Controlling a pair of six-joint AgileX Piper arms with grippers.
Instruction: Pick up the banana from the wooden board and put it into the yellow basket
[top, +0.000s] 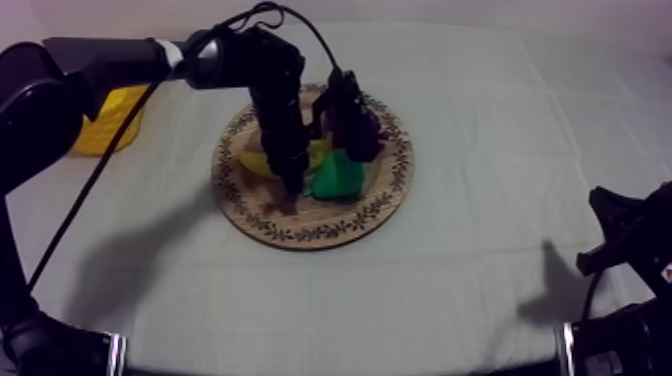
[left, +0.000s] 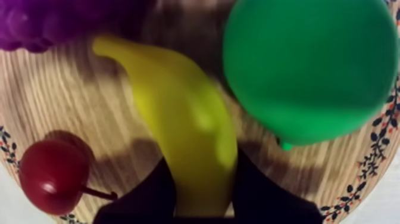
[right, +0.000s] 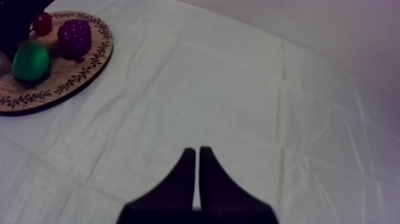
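The left jaws are closed narrow on the banana (left: 184, 131), one black finger (left: 149, 199) pressed against each side of its near end, while the fruit lies flat on the round wooden board (left: 47, 107). The banana runs across the board's bare grain. The green pear (left: 309, 65) is just beside it on one flank, and the small red fruit (left: 53, 176) is near the patterned rim on the other, apart from the banana with its thin stem pointing toward the jaws. The purple bunch of grapes (left: 36, 24) sits past the banana's far tip. All four fruits are on the board, crowded toward its far half, and the half nearer the top camera is mostly bare wood. In the top view the left arm (top: 270, 100) comes in from the upper left and drops steeply onto the middle of the board. The yellow basket (top: 105, 125) stands on the table (top: 500, 150) well apart from the board, at the left side, partly behind that arm, and I cannot tell what is inside it. The right jaws lie together as a narrow wedge holding nothing, low at the right side over bare grey-white cloth and well away from the board.
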